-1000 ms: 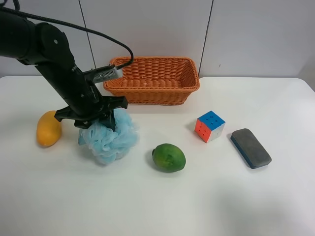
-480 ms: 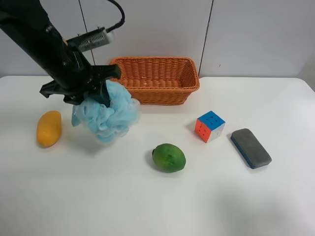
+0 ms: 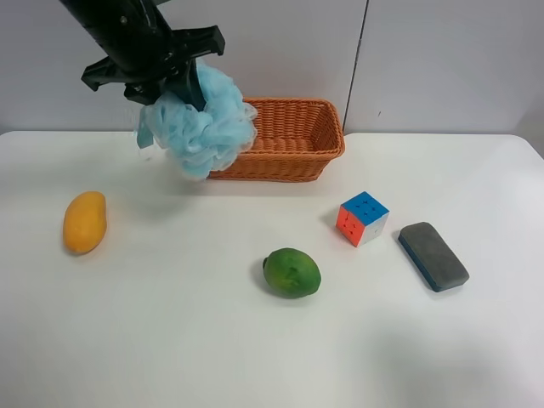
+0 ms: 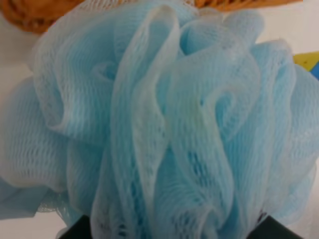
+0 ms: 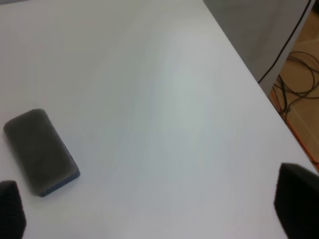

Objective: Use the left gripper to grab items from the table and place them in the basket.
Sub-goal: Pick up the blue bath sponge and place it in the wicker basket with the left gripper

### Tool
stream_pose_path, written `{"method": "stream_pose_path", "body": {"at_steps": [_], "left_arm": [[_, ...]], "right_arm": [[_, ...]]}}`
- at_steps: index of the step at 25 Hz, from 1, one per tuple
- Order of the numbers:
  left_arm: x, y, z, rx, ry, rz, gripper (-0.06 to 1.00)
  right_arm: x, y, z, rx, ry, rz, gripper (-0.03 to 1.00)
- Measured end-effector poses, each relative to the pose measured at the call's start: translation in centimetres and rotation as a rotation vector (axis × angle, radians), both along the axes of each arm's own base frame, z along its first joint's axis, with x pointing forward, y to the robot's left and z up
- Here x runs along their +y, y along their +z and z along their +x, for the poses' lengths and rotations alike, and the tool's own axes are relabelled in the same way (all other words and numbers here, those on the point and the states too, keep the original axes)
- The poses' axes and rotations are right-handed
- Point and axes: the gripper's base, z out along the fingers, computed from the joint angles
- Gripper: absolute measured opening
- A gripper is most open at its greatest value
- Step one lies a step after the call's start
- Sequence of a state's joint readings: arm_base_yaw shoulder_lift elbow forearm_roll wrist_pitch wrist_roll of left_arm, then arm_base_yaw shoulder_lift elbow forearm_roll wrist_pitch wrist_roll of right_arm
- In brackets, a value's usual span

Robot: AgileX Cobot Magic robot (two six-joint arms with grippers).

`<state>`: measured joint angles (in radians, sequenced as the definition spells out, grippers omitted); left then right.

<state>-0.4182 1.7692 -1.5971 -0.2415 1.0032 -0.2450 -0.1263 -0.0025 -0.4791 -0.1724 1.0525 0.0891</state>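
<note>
My left gripper (image 3: 170, 81) is shut on the light-blue bath pouf (image 3: 201, 127) and holds it in the air in front of the left end of the wicker basket (image 3: 293, 136). The pouf fills the left wrist view (image 4: 159, 119), with a strip of basket behind it. On the white table (image 3: 170, 340) lie the mango (image 3: 84, 222), the green fruit (image 3: 291, 272), the puzzle cube (image 3: 363, 218) and the board eraser (image 3: 433, 255). The right wrist view shows the eraser (image 5: 41, 151) and my right gripper's open fingertips (image 5: 299, 199).
A grey panelled wall stands behind the table. In the right wrist view the table's edge (image 5: 249, 69) runs beside a floor with cables (image 5: 296, 74).
My left gripper has lifted the pouf off the table and carried it up and toward the basket. The other items have not moved.
</note>
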Motion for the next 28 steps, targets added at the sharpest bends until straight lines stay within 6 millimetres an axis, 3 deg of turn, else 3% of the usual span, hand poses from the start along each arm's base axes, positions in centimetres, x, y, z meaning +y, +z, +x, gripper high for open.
{"method": "stream_pose_path", "body": {"at_steps": [12,21,28], "left_arm": [[-3.6,-0.3,8.5,-0.131,-0.07,0.011,0.29],[-5.1,-4.8,12.4,-0.248,-0.103,0.024,0.28],[-5.6,-8.0,13.7,-0.248,-0.111,0.031,0.27]], "right_arm": [[0.0,0.0,0.0,0.0,0.0,0.0,0.99],[0.0,0.0,0.0,0.0,0.0,0.0,0.99],[0.0,0.0,0.0,0.0,0.0,0.0,0.99]]}}
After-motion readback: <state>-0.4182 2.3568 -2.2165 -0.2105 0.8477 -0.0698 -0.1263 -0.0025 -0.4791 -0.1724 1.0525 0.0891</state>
